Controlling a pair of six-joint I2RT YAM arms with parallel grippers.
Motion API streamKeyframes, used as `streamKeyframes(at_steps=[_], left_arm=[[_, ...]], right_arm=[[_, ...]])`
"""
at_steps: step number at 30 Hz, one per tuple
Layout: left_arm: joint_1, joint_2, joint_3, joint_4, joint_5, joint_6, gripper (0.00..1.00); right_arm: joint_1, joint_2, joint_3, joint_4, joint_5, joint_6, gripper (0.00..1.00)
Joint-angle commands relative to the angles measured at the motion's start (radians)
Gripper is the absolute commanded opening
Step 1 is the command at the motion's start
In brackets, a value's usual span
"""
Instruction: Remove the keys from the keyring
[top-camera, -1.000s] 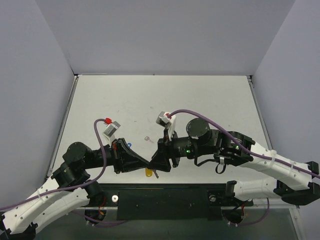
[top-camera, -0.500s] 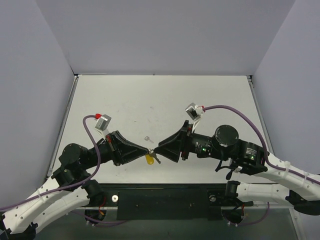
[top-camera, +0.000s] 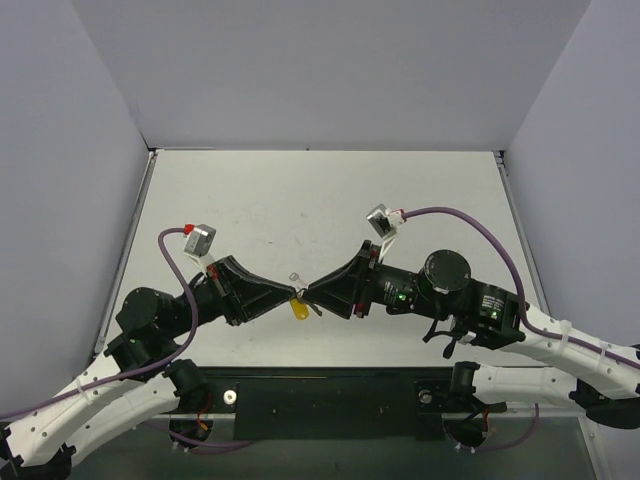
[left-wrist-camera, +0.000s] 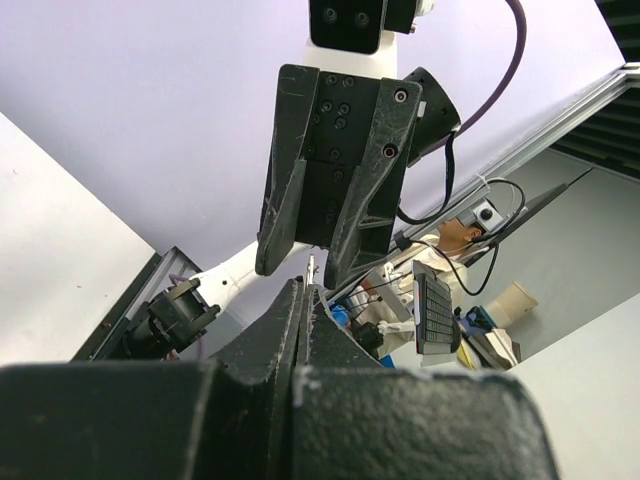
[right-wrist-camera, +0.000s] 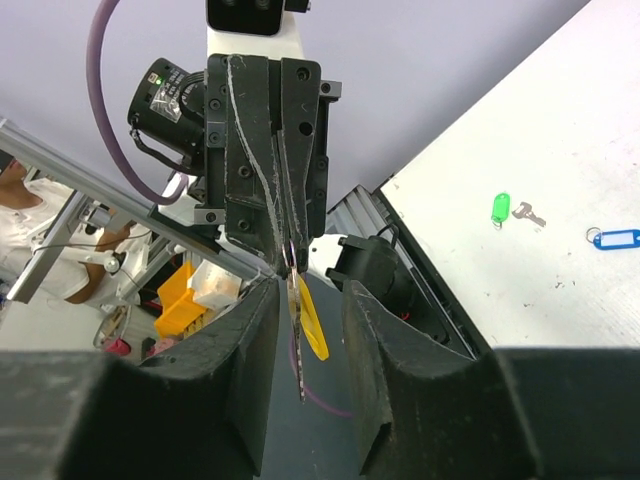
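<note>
The job now is getting the key off. The left gripper (top-camera: 288, 293) is squeezed shut on the ring end of the keyring (right-wrist-camera: 311, 322). Its yellow tag hangs in the air above the table (top-camera: 400, 200). The right gripper (top-camera: 308, 294) meets it nose to nose. Its jaws are a little apart, one on each side of the thin key (right-wrist-camera: 296, 340). Next, I think, it must pinch the key and slide it off. Both arms reach high and inward.
</note>
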Motion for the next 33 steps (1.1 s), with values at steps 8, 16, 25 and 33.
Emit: streamKeyframes(at_steps=[8,16,25,33], left_arm=[[-0.004,0.012,0.026,0.063,-0.023,0.002,0.0],[-0.005,0.008,0.03,0.016,-0.028,0.017,0.0],[-0.005,0.004,0.041,0.002,-0.02,0.025,0.24],[-0.005,0.003,0.046,-0.001,-0.023,0.028,0.28]], right_arm=[[0.012,0.026,0.015,0.083,-0.026,0.004,0.14],[0.017,0.03,0.012,0.088,-0.031,0.005,0.0],[0.018,0.027,0.015,0.074,-0.028,-0.002,0.0],[0.022,0.027,0.015,0.071,-0.028,-0.005,0.0]])
